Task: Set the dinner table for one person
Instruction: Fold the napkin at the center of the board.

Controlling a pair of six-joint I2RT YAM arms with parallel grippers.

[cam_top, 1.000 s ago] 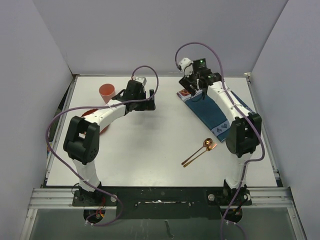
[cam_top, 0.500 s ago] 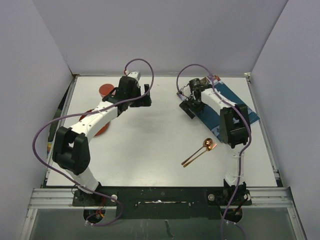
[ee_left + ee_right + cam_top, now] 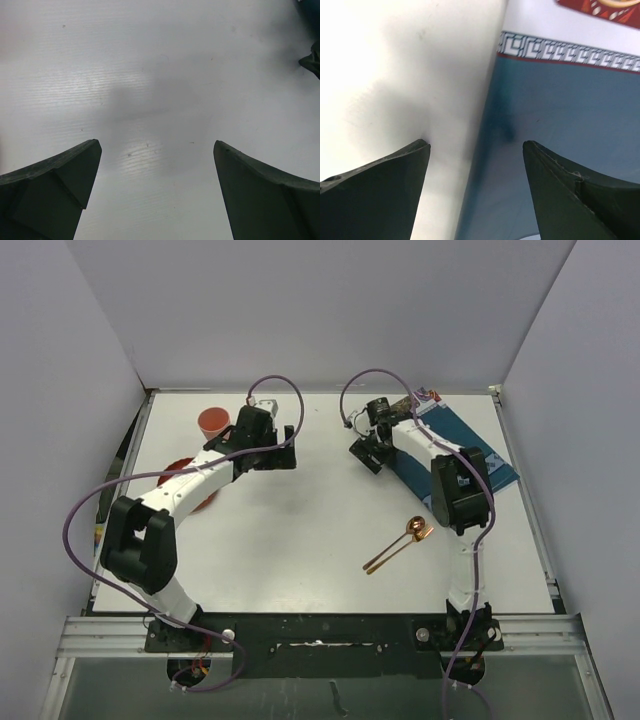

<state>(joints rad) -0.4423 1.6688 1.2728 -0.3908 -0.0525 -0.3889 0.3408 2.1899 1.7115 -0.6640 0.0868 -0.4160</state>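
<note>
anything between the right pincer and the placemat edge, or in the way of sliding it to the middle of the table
Nothing visible in between, but the copper cutlery is in the way of the placemat's near end. The right pincer straddles the placemat edge, jaws open. The dinner table middle is bare; the copper cutlery lies nearer the front.

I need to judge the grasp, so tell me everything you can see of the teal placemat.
The placemat is a teal, cloth-like rectangle; its far end has a white key-pattern band, a red line and a red patterned strip. It lies flat, skewed, at the far right of the table, partly under the right arm. The open right claw straddles its left edge; contact is unclear.
</note>
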